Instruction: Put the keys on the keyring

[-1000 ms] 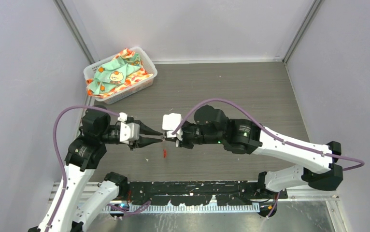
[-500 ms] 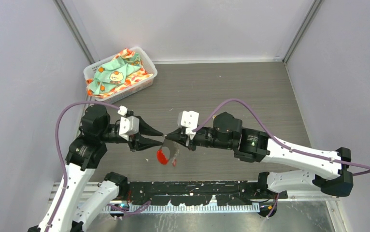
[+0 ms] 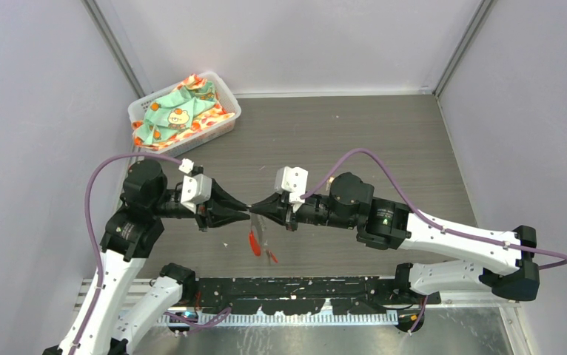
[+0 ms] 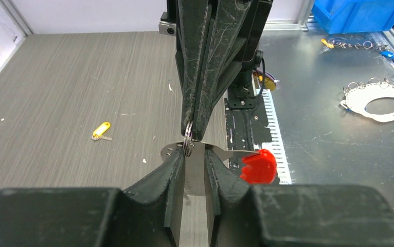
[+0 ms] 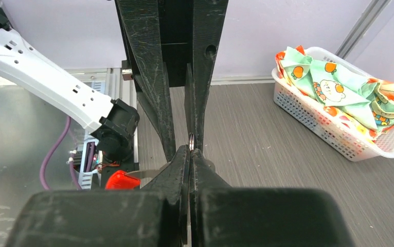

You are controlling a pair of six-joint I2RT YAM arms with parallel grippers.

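Top external: left hand, right hand meet mid-table, far from basket.

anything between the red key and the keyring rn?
Nothing visible. The right gripper pinches the keyring at its tips. The red key has its metal end right at the ring, across the tips of the slightly parted left gripper. Whether it's threaded, I can't tell.
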